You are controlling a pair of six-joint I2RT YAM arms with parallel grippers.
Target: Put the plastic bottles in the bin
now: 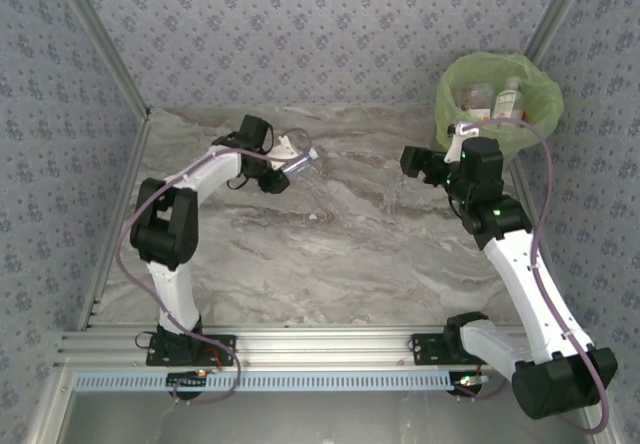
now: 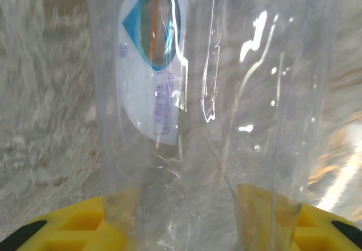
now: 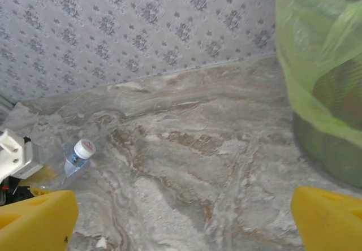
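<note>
My left gripper [image 1: 290, 170] is shut on a clear plastic bottle [image 1: 303, 163] held a little above the back left of the marble table [image 1: 330, 254]. In the left wrist view the bottle [image 2: 215, 121] runs up between my yellow fingers [image 2: 85, 228], its white, blue and orange label turned to the left. The right wrist view shows the same bottle [image 3: 70, 159], with a white cap, at the far left. My right gripper [image 1: 413, 160] hangs open over bare table just left of the bin [image 1: 452, 92], with nothing between its fingers [image 3: 39, 220]. Two bottles [image 1: 509, 98] lie inside the bin.
The bin's lime-green bag [image 3: 317, 81] stands close on the right of my right gripper. Patterned walls close in the table at the back and on both sides. An aluminium rail [image 1: 320, 344] runs along the near edge between the arm bases.
</note>
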